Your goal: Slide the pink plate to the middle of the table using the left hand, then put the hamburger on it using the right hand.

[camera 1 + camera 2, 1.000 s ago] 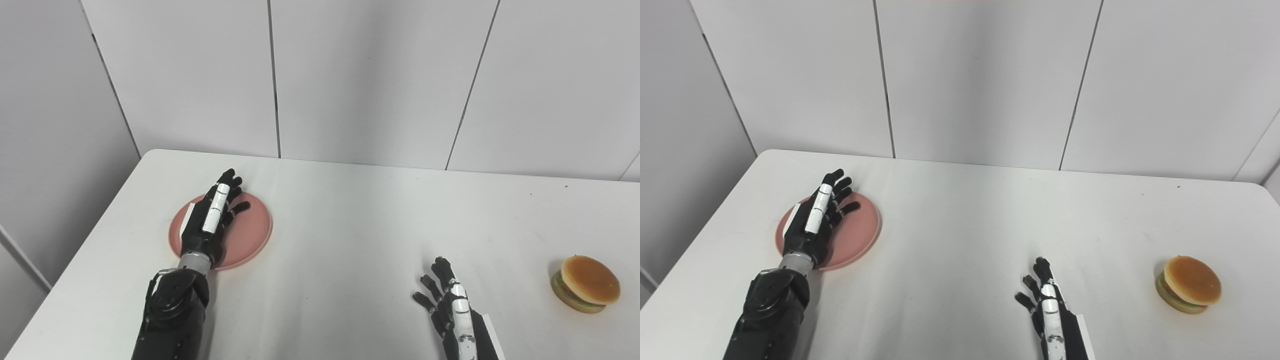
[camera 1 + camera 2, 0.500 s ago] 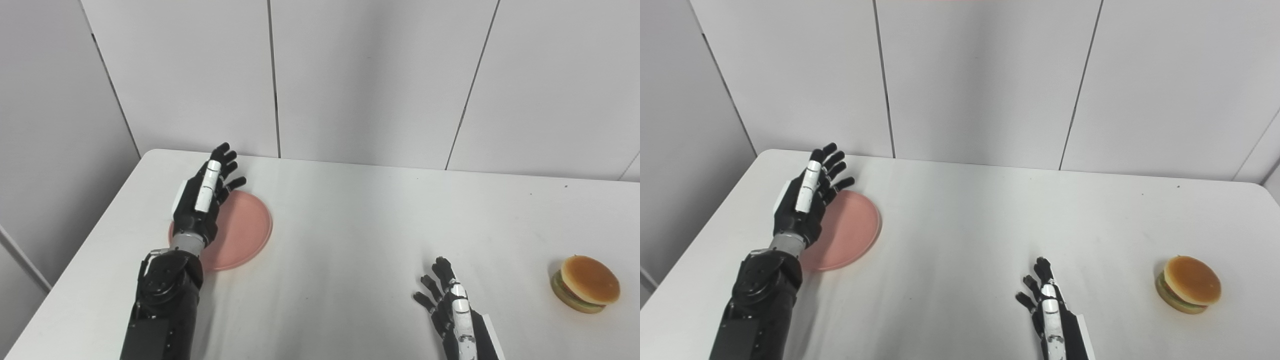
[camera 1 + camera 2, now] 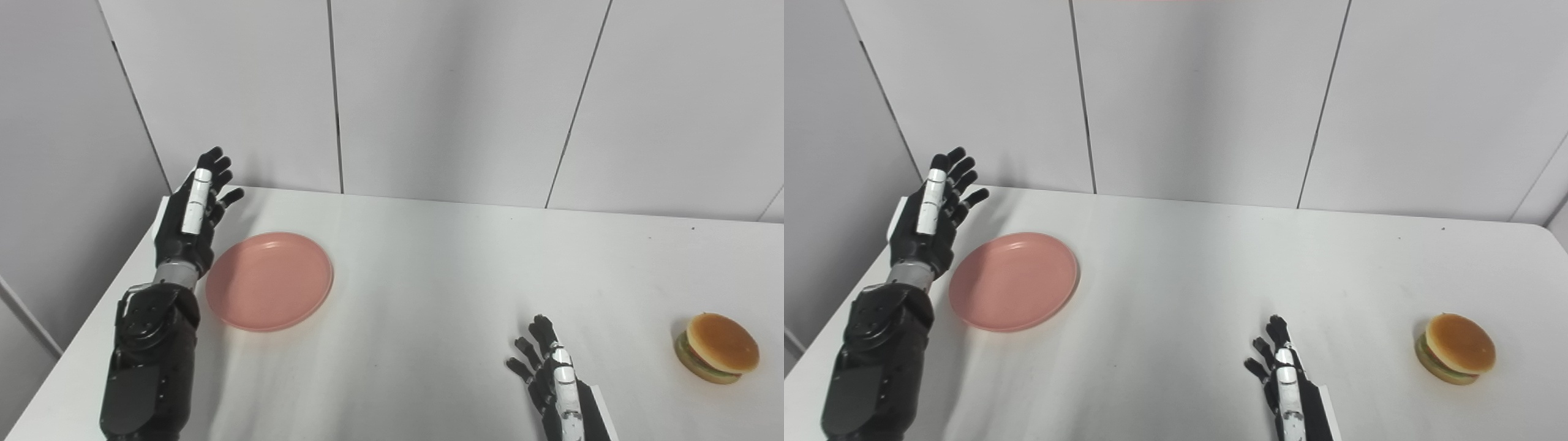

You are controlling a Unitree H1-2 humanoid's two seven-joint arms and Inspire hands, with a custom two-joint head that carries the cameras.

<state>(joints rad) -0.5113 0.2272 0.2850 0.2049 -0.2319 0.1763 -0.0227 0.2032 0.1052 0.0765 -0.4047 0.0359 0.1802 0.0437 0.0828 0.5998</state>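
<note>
The pink plate [image 3: 269, 280] lies flat on the left part of the white table [image 3: 429, 275], nothing on it. My left hand [image 3: 188, 217] is raised above the table's far left edge, just left of the plate and clear of it, open with fingers spread. The hamburger [image 3: 718, 347] sits near the table's right edge. My right hand [image 3: 551, 380] rests low at the front of the table, open and empty, well to the left of the hamburger.
Grey wall panels [image 3: 453, 98] stand directly behind the table's far edge. The table's left edge runs diagonally beside my left forearm [image 3: 150, 361].
My left hand has lifted off the pink plate and swung up and to the left, uncovering the plate. The plate, the hamburger and the right hand have stayed in place.
</note>
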